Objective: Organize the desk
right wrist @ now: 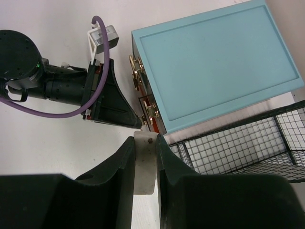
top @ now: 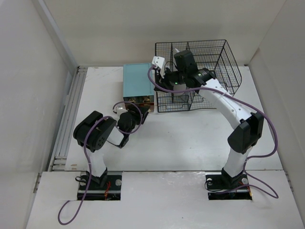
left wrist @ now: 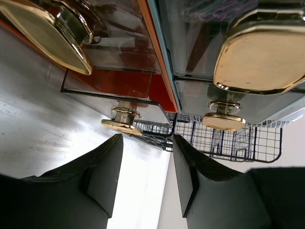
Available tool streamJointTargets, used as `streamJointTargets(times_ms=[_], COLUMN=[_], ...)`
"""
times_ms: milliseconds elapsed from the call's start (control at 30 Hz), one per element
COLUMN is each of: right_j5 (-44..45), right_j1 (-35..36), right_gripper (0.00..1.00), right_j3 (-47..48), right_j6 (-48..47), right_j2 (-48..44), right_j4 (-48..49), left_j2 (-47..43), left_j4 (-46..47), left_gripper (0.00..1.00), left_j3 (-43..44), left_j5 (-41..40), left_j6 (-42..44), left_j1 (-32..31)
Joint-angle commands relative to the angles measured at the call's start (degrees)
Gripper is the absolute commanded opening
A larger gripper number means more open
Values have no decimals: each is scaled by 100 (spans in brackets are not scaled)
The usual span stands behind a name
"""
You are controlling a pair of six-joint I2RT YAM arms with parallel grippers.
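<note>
White desk (top: 190, 143): left gripper (left wrist: 147, 143) spread at drawer box (right wrist: 214, 62) front, right gripper (right wrist: 145, 142) pinching pale strip (right wrist: 144, 167).

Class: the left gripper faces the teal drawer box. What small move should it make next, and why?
Probably ease the left gripper forward until it straddles the gold knob just ahead. Its jaws stand open and short of the knob, the teal drawer box looks partly open, and the right gripper holds a pale flat item nearby.
</note>
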Motion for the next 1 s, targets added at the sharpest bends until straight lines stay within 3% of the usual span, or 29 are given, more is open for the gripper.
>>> streamJointTargets(times_ms=[0, 967], right_j5=[-181, -181], right_j1=[-52, -52], right_gripper=[0, 0], right_j3=[176, 176], right_j6=[-58, -111], right_j2=[-1, -1], right_j4=[44, 44], left_j2=[-86, 669], left_j4=[3012, 2950], left_gripper=[43, 45], left_j3=[-89, 376], left_j5=[59, -152], left_j6=[1, 168], left_j1=[26, 131])
